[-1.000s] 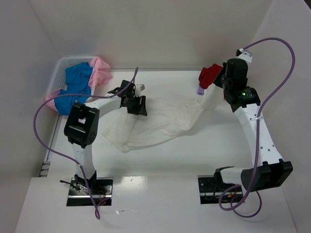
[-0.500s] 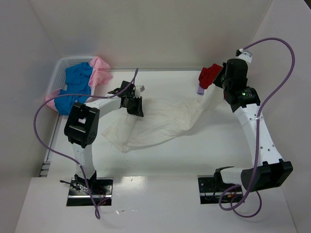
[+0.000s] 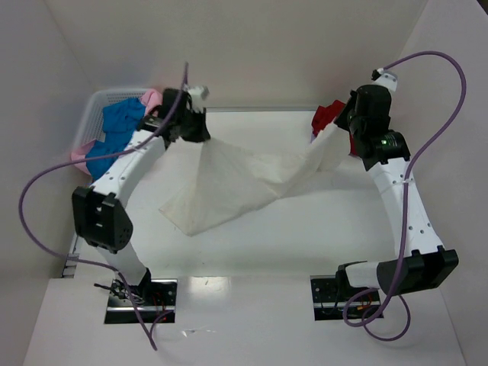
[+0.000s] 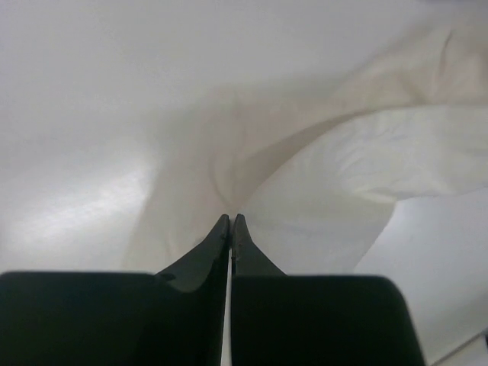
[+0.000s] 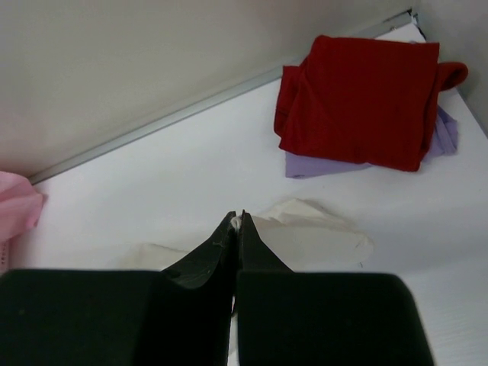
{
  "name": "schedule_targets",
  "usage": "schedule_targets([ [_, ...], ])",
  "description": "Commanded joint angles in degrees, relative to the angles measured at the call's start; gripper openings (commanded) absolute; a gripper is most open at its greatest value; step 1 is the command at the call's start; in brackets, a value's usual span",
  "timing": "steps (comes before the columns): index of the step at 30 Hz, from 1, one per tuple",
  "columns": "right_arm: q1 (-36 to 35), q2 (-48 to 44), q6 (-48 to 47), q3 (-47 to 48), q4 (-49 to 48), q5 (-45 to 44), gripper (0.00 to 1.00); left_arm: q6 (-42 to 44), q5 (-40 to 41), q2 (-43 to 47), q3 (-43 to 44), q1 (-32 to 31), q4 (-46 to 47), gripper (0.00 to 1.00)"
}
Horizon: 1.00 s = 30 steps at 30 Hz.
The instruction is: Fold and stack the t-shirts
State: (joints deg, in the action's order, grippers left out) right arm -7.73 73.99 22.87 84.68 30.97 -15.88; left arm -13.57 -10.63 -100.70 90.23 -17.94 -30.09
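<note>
The cream-white t-shirt (image 3: pixel 229 183) hangs slack between both grippers, its lower part trailing on the table. My left gripper (image 3: pixel 197 133) is raised near the basket and shut on one end of it; in the left wrist view the jaws (image 4: pixel 231 219) are pressed together with cream cloth (image 4: pixel 343 168) falling away below. At the back right my right gripper (image 3: pixel 338 131) is shut on the other end, and white cloth shows between its tips (image 5: pixel 239 216). A folded red t-shirt (image 5: pixel 358 99) lies on a lavender one (image 5: pixel 320 164) in the back right corner.
A white mesh basket (image 3: pixel 95 107) stands at the back left with a blue t-shirt (image 3: pixel 122 126) and a pink one (image 3: pixel 80 156) in it. Pink cloth (image 5: pixel 15 210) shows at the left edge of the right wrist view. Walls close in the table at the back and sides.
My left gripper shut on the cream-white t-shirt, then rose and moved back toward the basket, pulling the cloth up. The right gripper kept its hold and barely moved.
</note>
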Motion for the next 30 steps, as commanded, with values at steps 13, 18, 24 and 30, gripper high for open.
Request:
schedule_targets([
  [13,0.43,-6.58,-0.29,21.16,-0.05,-2.71,0.00,5.22,16.23,16.98,37.82,13.81,-11.03,0.00],
  [18,0.43,-4.99,-1.42,30.20,0.14,-4.15,0.00,4.70,17.05,21.91,37.02,13.81,-11.74,0.00],
  [24,0.43,-0.26,-2.57,43.82,-0.47,-1.27,0.00,2.02,15.12,27.97,29.86,13.81,-9.95,0.00],
  [30,0.43,1.06,-3.71,49.01,-1.01,0.41,0.00,0.92,15.12,34.24,23.88,13.81,-8.76,0.00],
])
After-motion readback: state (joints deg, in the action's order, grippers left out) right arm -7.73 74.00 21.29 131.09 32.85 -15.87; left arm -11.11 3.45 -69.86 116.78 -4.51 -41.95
